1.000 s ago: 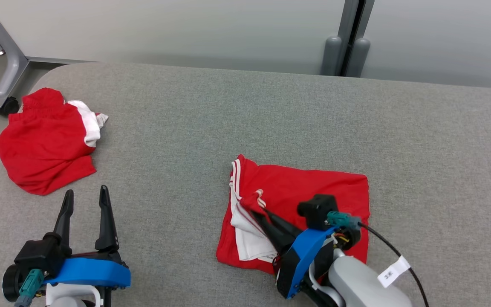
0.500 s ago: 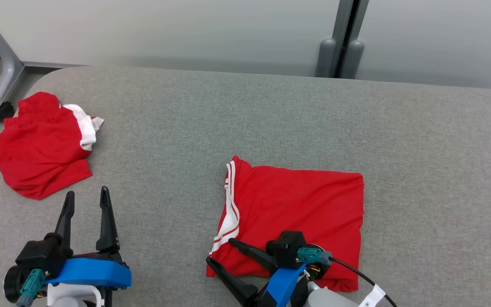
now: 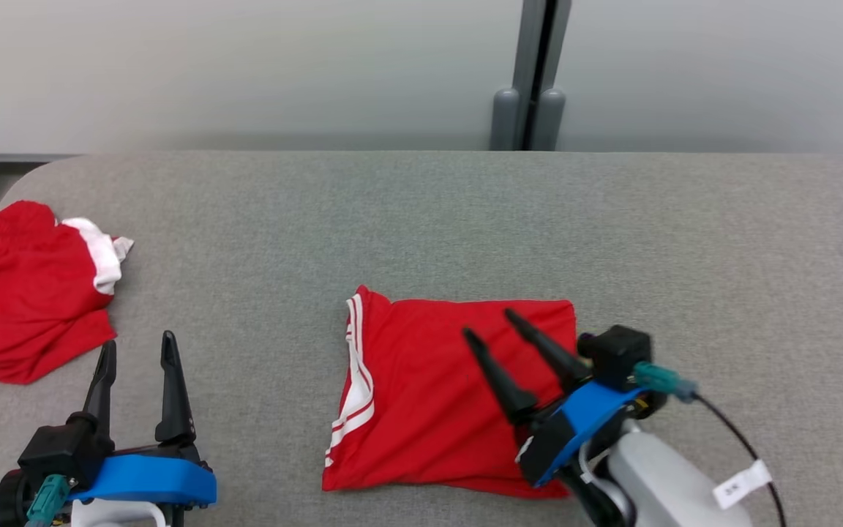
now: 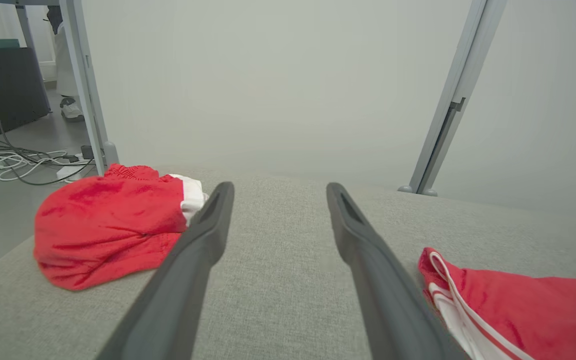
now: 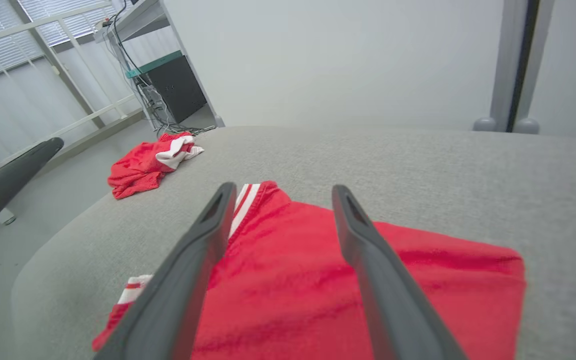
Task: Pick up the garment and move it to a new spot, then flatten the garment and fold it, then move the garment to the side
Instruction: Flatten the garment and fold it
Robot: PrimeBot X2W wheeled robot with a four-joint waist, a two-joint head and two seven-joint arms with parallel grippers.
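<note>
The garment [image 3: 421, 395], red with white side stripes, lies folded into a rough rectangle near the front middle of the grey table [image 3: 429, 219]. My right gripper [image 3: 493, 324] hovers open above its right half, fingers pointing up and left, nothing between them. From the right wrist view, the garment [image 5: 288, 285] spreads out flat beneath the open right gripper [image 5: 280, 190]. My left gripper [image 3: 136, 345] stands open at the lower left, apart from the cloth. The left wrist view has the open left gripper [image 4: 278, 187] over bare table, with the garment's striped edge [image 4: 493, 300] to the right.
A second red and white garment [image 3: 23, 293] lies crumpled at the table's left edge, also in the left wrist view [image 4: 108, 220]. A grey post [image 3: 531, 73] stands behind the table against a pale wall. Cables lie on the floor [image 4: 13, 165] to the left.
My right gripper has let go of the garment's folded-over flap and opened, then moved right and up over the cloth. The garment now lies flat. The head camera has shifted.
</note>
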